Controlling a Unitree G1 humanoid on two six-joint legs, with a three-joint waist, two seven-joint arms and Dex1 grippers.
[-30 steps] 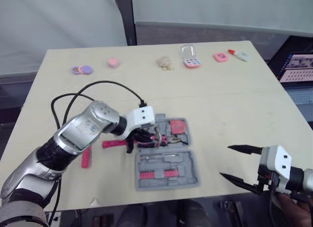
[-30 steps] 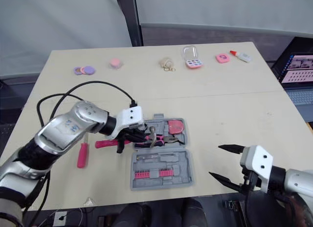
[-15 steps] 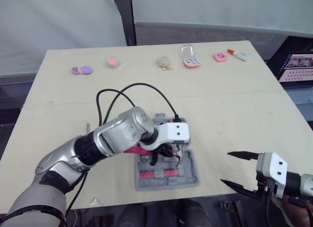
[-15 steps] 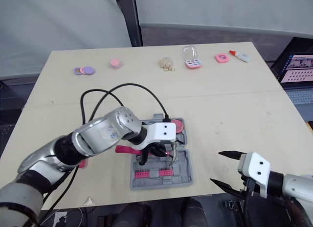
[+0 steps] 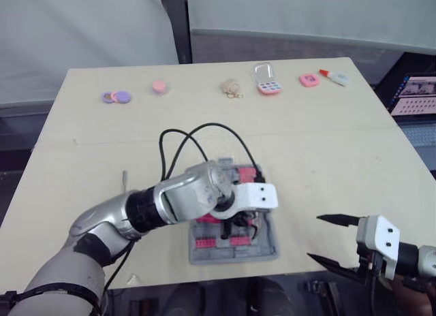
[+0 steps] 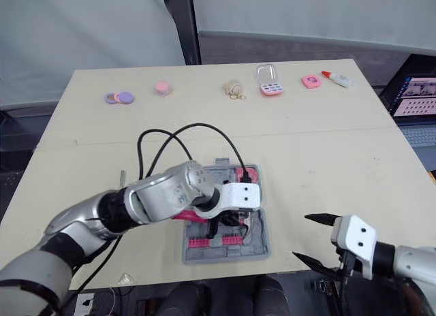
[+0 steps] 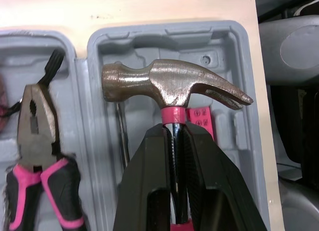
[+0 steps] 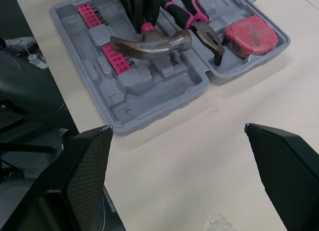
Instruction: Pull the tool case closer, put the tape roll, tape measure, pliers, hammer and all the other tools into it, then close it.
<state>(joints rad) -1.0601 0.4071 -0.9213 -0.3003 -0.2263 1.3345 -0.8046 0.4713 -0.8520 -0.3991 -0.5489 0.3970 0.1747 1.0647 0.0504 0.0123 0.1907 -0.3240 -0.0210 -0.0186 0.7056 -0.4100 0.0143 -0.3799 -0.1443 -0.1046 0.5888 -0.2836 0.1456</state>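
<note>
Left hand (image 7: 174, 141) grips the hammer (image 7: 169, 84) by its neck, poising the head over the tool case (image 7: 238, 47), beside the stowed pliers (image 7: 37, 126), for seating; right hand (image 5: 319, 238) stands wide open.

hammer (image 7: 172, 86) handle hidden between left end effector (image 7: 175, 134) fingers; pliers (image 7: 35, 136) grips cut by edge; arm (image 5: 170, 200) covers tool case (image 5: 267, 242) middle; far trinkets (image 5: 231, 89) too small.

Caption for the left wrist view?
Left gripper holds the hammer by its neck over the open tool case, pliers lying inside alongside.
</note>
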